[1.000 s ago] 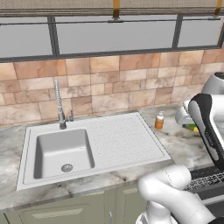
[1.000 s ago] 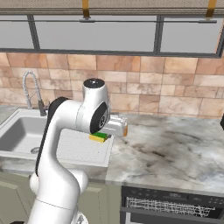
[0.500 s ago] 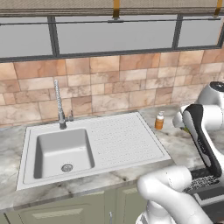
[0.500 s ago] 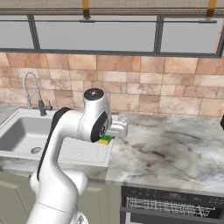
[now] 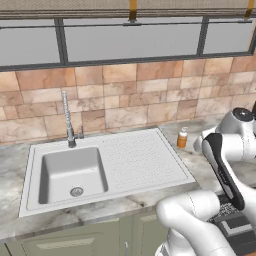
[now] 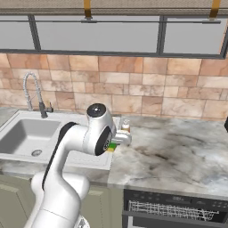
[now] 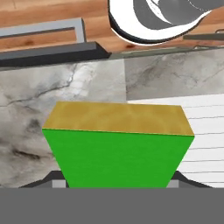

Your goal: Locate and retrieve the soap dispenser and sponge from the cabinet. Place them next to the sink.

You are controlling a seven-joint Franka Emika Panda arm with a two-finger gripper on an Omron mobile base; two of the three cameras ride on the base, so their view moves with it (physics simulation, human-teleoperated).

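The hand view shows the gripper [image 7: 114, 186] clamped on the green sponge [image 7: 118, 144] above the marble counter [image 7: 65, 92]. The left base view shows the soap dispenser [image 5: 182, 138] beside the sink [image 5: 135, 160], below a tiled wall [image 5: 140, 95].

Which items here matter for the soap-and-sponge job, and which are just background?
Job items:
- sponge, held in the gripper
- soap bottle, standing on the counter right of the sink
- sink

Background:
- faucet
- dishwasher
- tile wall
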